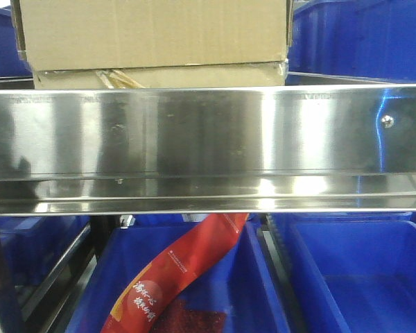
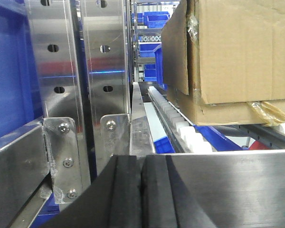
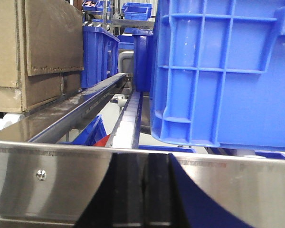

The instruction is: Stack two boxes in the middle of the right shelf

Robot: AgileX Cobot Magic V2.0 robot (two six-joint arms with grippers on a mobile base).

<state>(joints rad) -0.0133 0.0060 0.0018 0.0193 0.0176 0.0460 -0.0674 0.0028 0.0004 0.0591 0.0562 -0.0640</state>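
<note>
Already, tall box (image 1: pixel 152 31) sits atop flat box (image 1: pixel 194 75) on shelf (image 1: pixel 208 139).

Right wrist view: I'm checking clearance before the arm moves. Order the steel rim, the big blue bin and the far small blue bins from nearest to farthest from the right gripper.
1. Steel rim, directly ahead, lowest in view.
2. Big blue bin, right, behind rim.
3. Far small blue bins, top centre, background.

The tall box (image 1: pixel 152 31) is sitting on the flat box (image 1: pixel 159 75), behind the shelf (image 1: pixel 208 139) rim; a bin (image 3: pixel 223 71) is standing to their right.
</note>
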